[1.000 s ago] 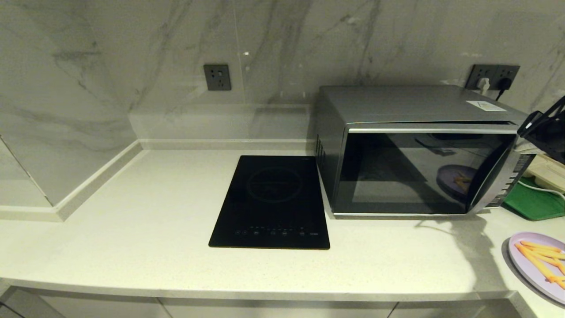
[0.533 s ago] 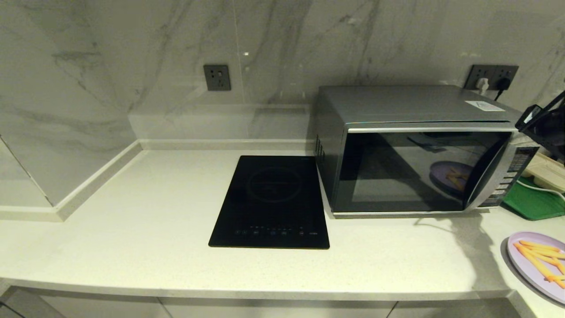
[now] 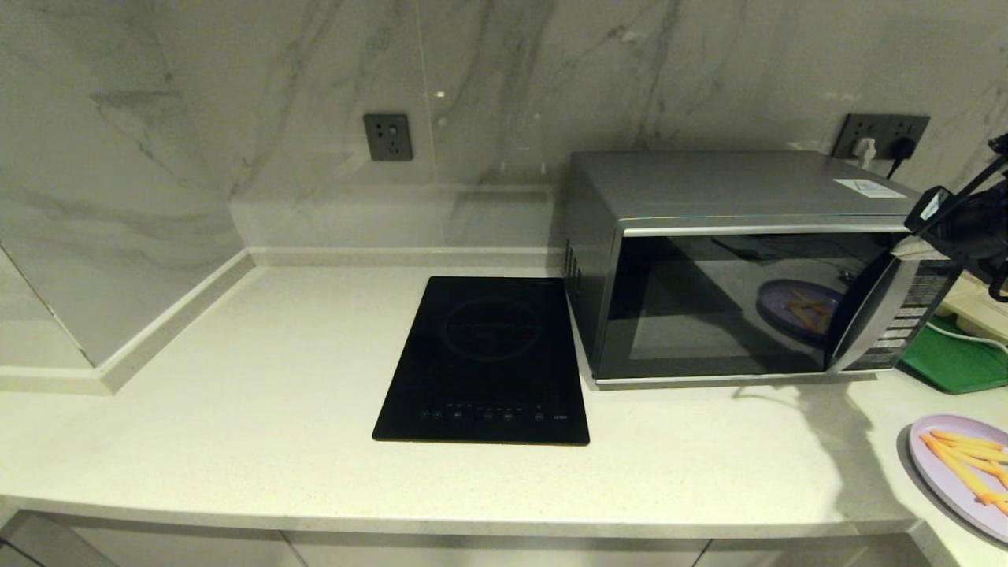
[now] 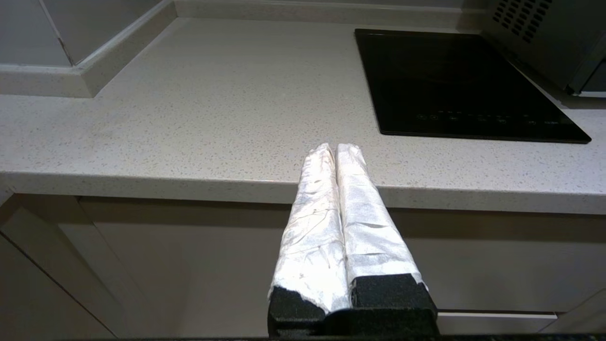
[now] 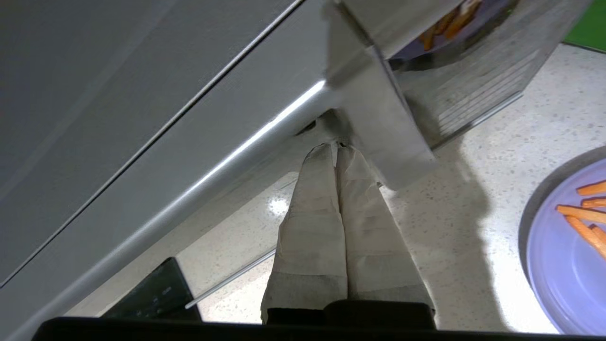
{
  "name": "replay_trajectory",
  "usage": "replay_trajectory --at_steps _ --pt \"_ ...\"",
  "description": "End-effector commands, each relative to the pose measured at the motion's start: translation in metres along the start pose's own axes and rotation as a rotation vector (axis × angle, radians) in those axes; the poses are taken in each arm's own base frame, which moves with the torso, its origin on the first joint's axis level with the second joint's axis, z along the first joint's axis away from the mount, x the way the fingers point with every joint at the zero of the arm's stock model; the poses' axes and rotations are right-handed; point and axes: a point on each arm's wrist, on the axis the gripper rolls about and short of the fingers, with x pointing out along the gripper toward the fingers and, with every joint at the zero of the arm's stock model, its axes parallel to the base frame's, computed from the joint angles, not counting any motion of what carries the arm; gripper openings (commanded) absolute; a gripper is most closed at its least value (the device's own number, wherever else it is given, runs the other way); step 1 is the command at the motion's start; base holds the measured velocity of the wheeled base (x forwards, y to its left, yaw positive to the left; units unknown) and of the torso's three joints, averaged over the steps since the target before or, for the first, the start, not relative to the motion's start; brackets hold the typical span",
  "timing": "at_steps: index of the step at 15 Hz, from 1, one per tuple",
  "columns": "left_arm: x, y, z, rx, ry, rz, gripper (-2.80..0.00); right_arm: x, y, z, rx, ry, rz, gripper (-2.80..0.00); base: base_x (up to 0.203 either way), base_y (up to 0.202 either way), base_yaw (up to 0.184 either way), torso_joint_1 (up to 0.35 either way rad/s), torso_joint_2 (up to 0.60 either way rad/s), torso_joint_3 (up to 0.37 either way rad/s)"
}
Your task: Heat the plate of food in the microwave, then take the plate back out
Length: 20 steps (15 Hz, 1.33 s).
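The silver microwave (image 3: 740, 189) stands at the back right of the counter, its dark glass door (image 3: 709, 315) almost flush with the body. My right gripper (image 3: 913, 248) is shut, and its taped tips (image 5: 336, 147) touch the door's upper corner by the curved handle (image 3: 866, 331). The lilac plate of fries (image 3: 957, 472) lies on the counter at the front right, outside the microwave, also seen as the plate (image 5: 568, 265) in the right wrist view. Its reflection shows in the door glass. My left gripper (image 4: 335, 148) is shut and empty, parked above the counter's front edge.
A flat black induction hob (image 3: 484, 358) lies left of the microwave. A green tray (image 3: 957, 362) with a white cable sits right of it. Wall sockets (image 3: 387, 138) are on the marble backsplash. The counter's front edge (image 4: 189, 182) is near the left gripper.
The microwave door has swung towards the body and the gap along its top has narrowed. My right gripper has moved left with the door's corner. The plate has stayed put.
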Motion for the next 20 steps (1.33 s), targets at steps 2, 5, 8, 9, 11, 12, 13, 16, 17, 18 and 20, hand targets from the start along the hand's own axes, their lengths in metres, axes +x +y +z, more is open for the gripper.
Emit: replay_trajectory --at_steps 2,5,8,9,11,12,13,16,17,18,20 --pt "0.0 0.0 0.0 -0.001 0.0 0.001 -2.8 -0.038 0.006 0.002 -0.007 -0.038 0.048 -2.8 0.0 0.0 0.0 0.0 0.0 0.0" --pt "0.0 0.0 0.0 0.001 0.0 0.001 -2.8 -0.092 0.008 -0.009 -0.14 0.009 0.073 -2.8 0.0 0.0 0.0 0.0 0.0 0.0" --pt "0.0 0.0 0.0 -0.001 0.0 0.001 -2.8 -0.159 0.006 -0.031 -0.335 0.107 0.115 -2.8 0.0 0.0 0.0 0.0 0.0 0.0" --pt "0.0 0.0 0.0 0.0 0.0 0.001 -2.8 -0.185 0.005 -0.04 -0.384 0.138 0.156 -2.8 0.0 0.0 0.0 0.0 0.0 0.0" --pt "0.0 0.0 0.0 -0.001 0.0 0.001 -2.8 -0.24 0.001 -0.066 -0.478 0.204 0.23 -2.8 0.0 0.0 0.0 0.0 0.0 0.0" --pt "0.0 0.0 0.0 -0.001 0.0 0.001 -2.8 -0.263 -0.002 -0.079 -0.523 0.21 0.257 -2.8 0.0 0.0 0.0 0.0 0.0 0.0" --pt "0.0 0.0 0.0 -0.001 0.0 0.001 -2.8 -0.288 -0.007 -0.093 -0.566 0.202 0.282 -2.8 0.0 0.0 0.0 0.0 0.0 0.0" --pt "0.0 0.0 0.0 0.0 0.0 0.001 -2.8 -0.354 -0.031 -0.134 -0.684 0.109 0.31 -2.8 0.0 0.0 0.0 0.0 0.0 0.0" --pt "0.0 0.0 0.0 -0.001 0.0 0.001 -2.8 -0.375 -0.041 -0.149 -0.738 0.041 0.307 -2.8 0.0 0.0 0.0 0.0 0.0 0.0" --pt "0.0 0.0 0.0 -0.001 0.0 0.001 -2.8 -0.396 -0.051 -0.164 -0.783 -0.034 0.306 -2.8 0.0 0.0 0.0 0.0 0.0 0.0" --pt "0.0 0.0 0.0 0.0 0.0 0.001 -2.8 -0.429 -0.07 -0.194 -0.832 -0.166 0.307 -2.8 0.0 0.0 0.0 0.0 0.0 0.0"
